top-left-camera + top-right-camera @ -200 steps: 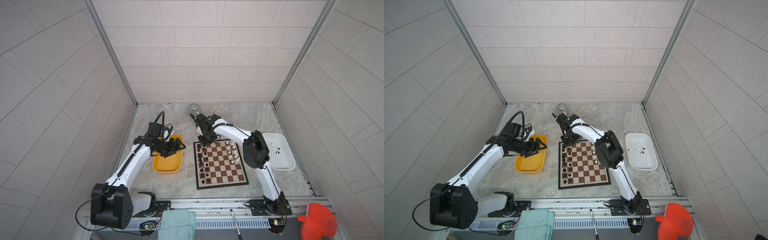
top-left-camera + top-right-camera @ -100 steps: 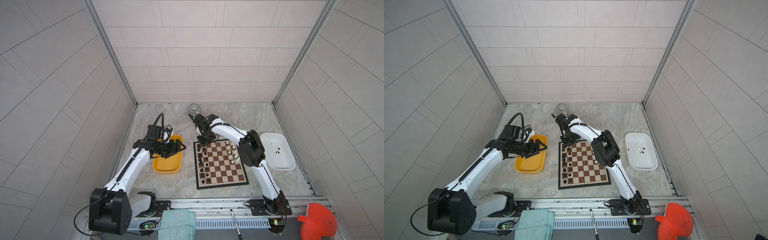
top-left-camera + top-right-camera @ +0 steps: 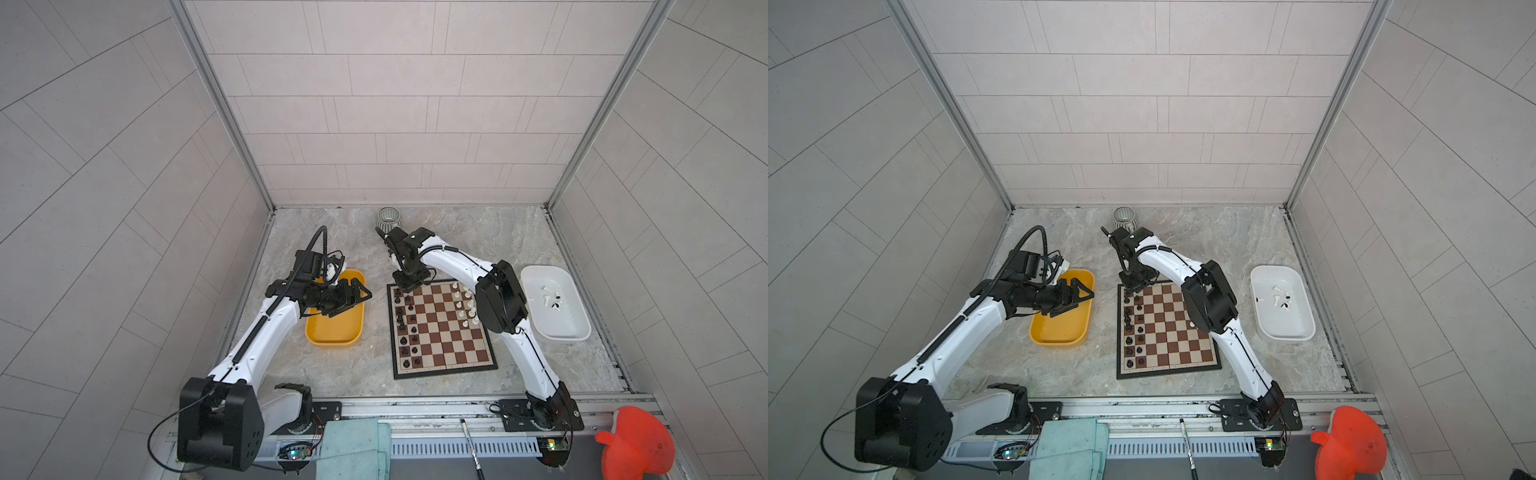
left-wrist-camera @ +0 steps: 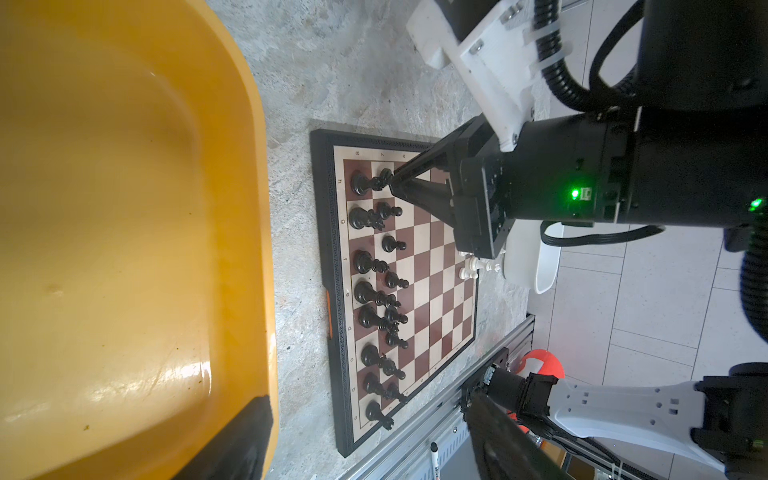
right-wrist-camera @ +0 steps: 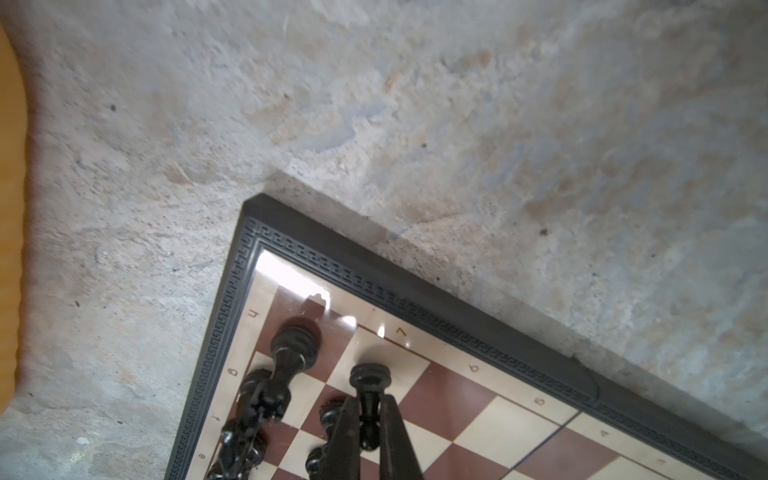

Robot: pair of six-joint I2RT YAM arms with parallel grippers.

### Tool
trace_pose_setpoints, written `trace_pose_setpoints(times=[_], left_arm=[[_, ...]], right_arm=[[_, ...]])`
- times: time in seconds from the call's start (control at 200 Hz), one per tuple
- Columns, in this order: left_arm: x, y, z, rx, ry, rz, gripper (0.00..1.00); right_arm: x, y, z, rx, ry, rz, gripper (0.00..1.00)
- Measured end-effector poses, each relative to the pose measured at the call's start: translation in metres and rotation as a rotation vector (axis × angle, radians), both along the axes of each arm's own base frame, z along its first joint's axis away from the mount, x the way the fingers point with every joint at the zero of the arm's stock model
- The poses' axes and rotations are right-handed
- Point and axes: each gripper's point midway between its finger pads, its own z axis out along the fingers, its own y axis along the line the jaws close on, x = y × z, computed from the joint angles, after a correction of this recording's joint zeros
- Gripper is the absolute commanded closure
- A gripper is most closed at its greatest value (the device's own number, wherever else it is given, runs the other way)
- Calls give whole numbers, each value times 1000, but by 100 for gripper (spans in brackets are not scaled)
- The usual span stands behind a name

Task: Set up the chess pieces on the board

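The board (image 3: 441, 332) (image 3: 1168, 332) lies mid-table. Black chess pieces (image 3: 405, 328) fill its two left columns, and white chess pieces (image 3: 466, 307) stand along its right side at the far end. My right gripper (image 3: 405, 287) (image 5: 370, 399) reaches across to the board's far left corner. It is shut on a black pawn (image 5: 370, 376) (image 4: 384, 176) whose base meets a cream square beside the corner rook (image 5: 296, 340). My left gripper (image 3: 358, 294) (image 4: 374, 449) hangs open and empty over the yellow tray (image 3: 334, 332).
A white tray (image 3: 557, 328) right of the board holds a few small pieces (image 3: 549, 297). A ribbed grey cup (image 3: 390, 216) stands behind the right wrist. A teal cloth (image 3: 353, 449), a pen (image 3: 469, 440) and a red object (image 3: 631, 449) lie along the front rail.
The right gripper has sunk slightly toward the board's far left corner with the pawn. The left gripper has edged right over the yellow tray.
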Motion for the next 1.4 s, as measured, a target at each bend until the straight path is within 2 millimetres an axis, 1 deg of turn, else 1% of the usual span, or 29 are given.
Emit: trace_pose_setpoints(times=[0.28,0.47,0.535,0.55,0.56,0.57,0.666,0.711,0.761,0.831,0.866,0.896,0.911,0.931,0.946,0.981,0.986,1.011,1.051,1.066,1.086,1.101,1.116,1.126,1.146,1.176,1.221,1.326,1.401], left_arm=[[0,0,0,0,0,0,19],[0,1,0,4,-1,2,18],[0,1,-1,7,0,4,15],[0,1,-1,10,0,6,8],[0,2,-1,10,2,7,2],[0,2,-1,11,2,7,1],[2,4,2,22,18,29,0],[9,4,12,20,11,43,0],[20,2,31,14,-22,57,0],[37,-5,63,-7,-95,67,0],[42,-10,79,-18,-128,60,0],[46,-17,91,-21,-157,48,0],[47,-21,96,-24,-167,40,0],[49,-26,102,-20,-183,28,0],[49,-31,106,-20,-191,16,0],[51,-42,113,-13,-211,-11,0],[51,-45,114,-10,-214,-16,0],[51,-54,118,-5,-223,-39,0],[51,-68,121,6,-233,-72,0],[51,-73,121,11,-235,-82,0],[51,-81,121,18,-236,-100,0],[50,-86,121,22,-237,-112,0],[50,-92,120,31,-236,-125,0],[49,-96,120,35,-237,-132,0],[49,-103,118,48,-235,-148,0],[48,-112,116,63,-237,-170,0],[46,-128,112,96,-240,-208,0],[37,-167,103,155,-255,-313,0],[24,-186,91,175,-249,-384,0]], right_arm=[[0,2,-2,-8,6,2,82],[5,3,6,-7,-17,-2,78],[7,3,10,-8,-28,-4,78],[8,2,11,-9,-30,-5,77],[8,2,11,-10,-32,-5,77],[8,2,12,-11,-34,-6,76],[13,-6,22,-17,-66,-27,63],[15,-13,33,-8,-95,-56,56],[16,-25,49,8,-128,-78,48],[20,-52,84,52,-197,-151,40],[23,-71,104,79,-245,-202,38],[26,-92,122,101,-292,-259,38],[28,-106,131,107,-319,-298,38],[28,-118,140,119,-343,-329,38],[30,-135,148,124,-372,-369,37],[30,-164,161,134,-417,-443,37],[30,-171,163,136,-427,-462,37],[29,-193,169,137,-452,-519,36],[26,-235,175,127,-496,-630,35],[24,-245,175,126,-504,-660,35],[20,-266,174,110,-519,-718,34],[18,-276,171,103,-521,-745,33],[13,-292,169,89,-531,-793,33],[12,-296,167,86,-530,-804,32],[6,-313,162,67,-533,-855,31],[-4,-332,152,44,-526,-912,31],[-17,-356,138,20,-515,-995,32],[-52,-400,102,-5,-464,-1176,44],[-72,-420,82,-5,-433,-1286,54]])
